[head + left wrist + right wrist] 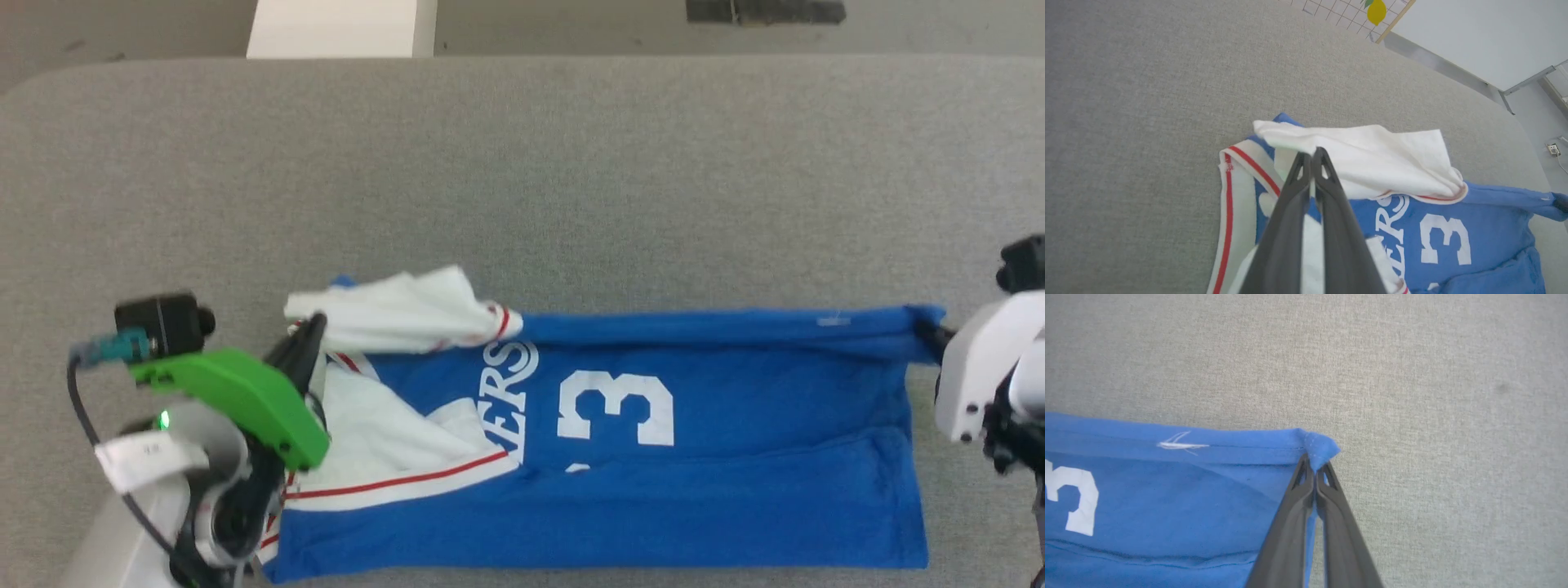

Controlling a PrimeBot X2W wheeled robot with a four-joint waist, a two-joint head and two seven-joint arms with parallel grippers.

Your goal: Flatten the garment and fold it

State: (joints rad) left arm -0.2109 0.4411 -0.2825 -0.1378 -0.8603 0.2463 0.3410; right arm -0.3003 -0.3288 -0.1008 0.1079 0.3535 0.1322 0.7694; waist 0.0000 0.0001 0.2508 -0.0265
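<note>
Slippage is the chief danger, I judge: the right pincer (pixel 1314 465) is pressed together on only a small tuft of the blue hem corner, which pokes out past its tips. A hard pull along the cloth could tug that tuft free and let the far edge go slack. The garment (pixel 653 457) lies lengthwise across the grey table (pixel 522 163), near the robot's side, with the collar end at its left and the hem at its right. The far edge runs fairly straight between the two pincers. At the collar end the white sleeve (pixel 400 310) is bunched and flopped over the start of the lettering. If a fold is made now, that lump would likely be trapped inside and the result would be uneven. The left pincer (pixel 1312 157) is also closed, its tips buried in the sleeve's edge and seemingly pinching it, though how much cloth it holds cannot be told. The left arm comes in from the lower left of the head view, fingers angled up and away, raised over the shoulder. The right forearm enters at the right edge, its fingers pointing inward at the hem corner.
</note>
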